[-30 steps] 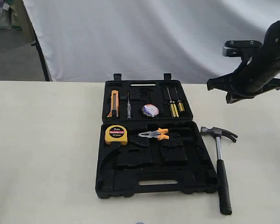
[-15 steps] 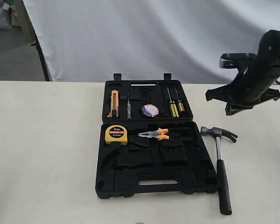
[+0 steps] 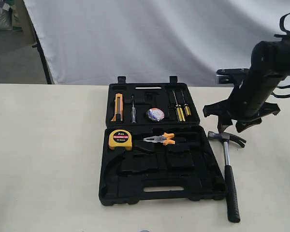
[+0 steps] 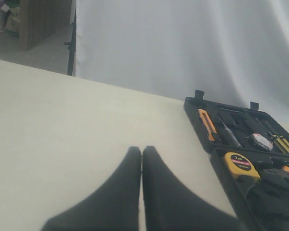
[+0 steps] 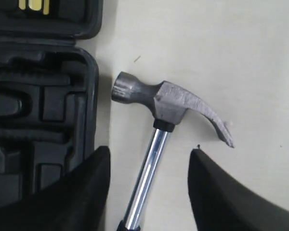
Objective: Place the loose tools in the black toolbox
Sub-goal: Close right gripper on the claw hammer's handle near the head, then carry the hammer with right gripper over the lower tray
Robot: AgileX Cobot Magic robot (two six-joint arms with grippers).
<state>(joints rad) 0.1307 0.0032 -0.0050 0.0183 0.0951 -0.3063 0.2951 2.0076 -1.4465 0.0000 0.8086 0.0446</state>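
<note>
The black toolbox (image 3: 150, 170) lies open mid-table, its lid half farther back. A claw hammer (image 3: 226, 162) with a chrome shaft and black grip lies loose on the table just right of it. My right gripper (image 3: 232, 126) hangs open above the hammer's head. In the right wrist view the gripper (image 5: 149, 150) straddles the shaft just below the hammer head (image 5: 168, 103), with both fingers clear of the metal. My left gripper (image 4: 141, 150) is shut on nothing above bare table, left of the toolbox (image 4: 216, 159).
In the case sit a yellow tape measure (image 3: 120, 139), orange-handled pliers (image 3: 159, 139), an orange knife (image 3: 118, 107), a tester pen (image 3: 133, 112), a tape roll (image 3: 155, 114) and yellow screwdrivers (image 3: 181, 111). A white backdrop hangs behind the table.
My right arm has come down and to the left, from high at the right edge to just over the hammer's head. The tools have not moved.
</note>
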